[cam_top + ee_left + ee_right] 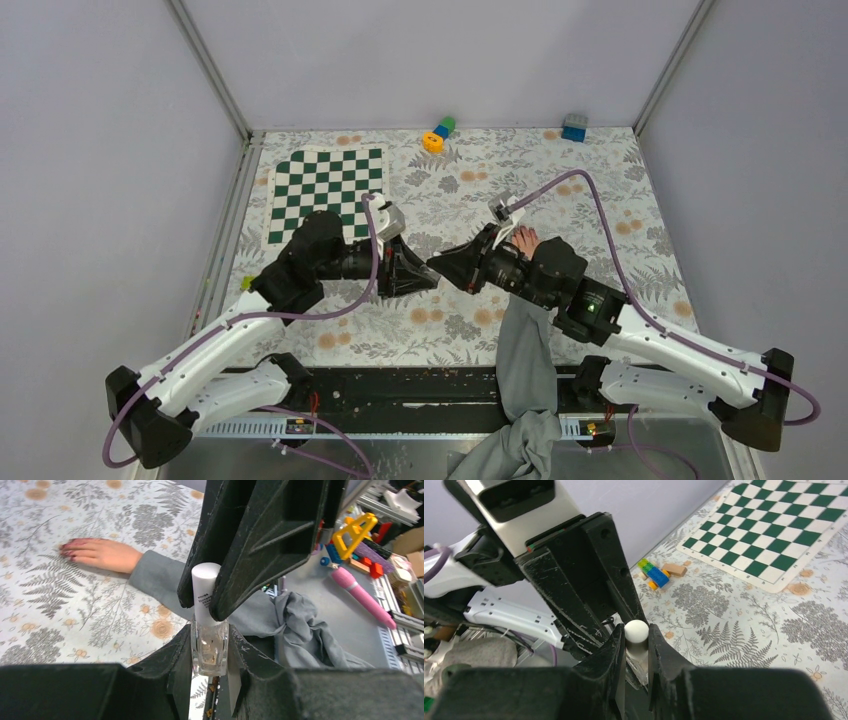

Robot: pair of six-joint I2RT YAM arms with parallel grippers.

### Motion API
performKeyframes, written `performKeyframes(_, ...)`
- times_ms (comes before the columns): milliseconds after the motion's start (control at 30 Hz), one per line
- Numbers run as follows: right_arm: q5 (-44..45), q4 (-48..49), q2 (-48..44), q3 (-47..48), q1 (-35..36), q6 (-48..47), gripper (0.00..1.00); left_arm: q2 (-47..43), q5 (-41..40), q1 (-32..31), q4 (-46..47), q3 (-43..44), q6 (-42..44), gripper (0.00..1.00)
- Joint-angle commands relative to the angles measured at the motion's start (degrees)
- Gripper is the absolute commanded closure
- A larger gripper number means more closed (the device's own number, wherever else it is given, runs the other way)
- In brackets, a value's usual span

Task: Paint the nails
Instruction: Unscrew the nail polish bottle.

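Only one piece of lettering shows: a few short lines of small dark print running down the side of the white cap (205, 592) on the glass bottle (210, 652), seen from the left wrist camera. The print is too small and blurred to read. No word, brand name or number can be made out. From the right wrist camera the same cap shows only its rounded top, so the print is out of sight there. In the overhead view the cap is too small to tell anything. Nothing else in the three views carries writing that can be read.
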Motion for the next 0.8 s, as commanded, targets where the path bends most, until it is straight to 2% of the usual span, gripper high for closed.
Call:
performKeyframes(0,-12.63,8.47,-0.02,0.29,0.65,-1.01,1.00,-0.14,12.61,-1.19,10.87,0.91,-1.33,1.00)
performKeyframes(267,-26.92,14.70,-0.32,-0.27,0.63,-1.93,1.00,-0.59,18.61,-1.23,14.82,0.27,-3.78,1.00)
performKeyframes(467,-33.83,17.79,1.16,0.20,0.63,-0.36,1.00,-0.23,20.23,-1.21,15.77,0.27,-4.57,1.00)
performKeyframes(600,-35.19,18.93,1.44,0.06,0.66,0.22,1.00,-0.25,20.16,-1.18,15.90,0.20,-4.59,1.00)
performKeyframes(767,-31.63,16.92,0.55,-0.11,0.62,-0.72,1.00,-0.18,19.79,-1.18,15.67,0.23,-4.50,1.00)
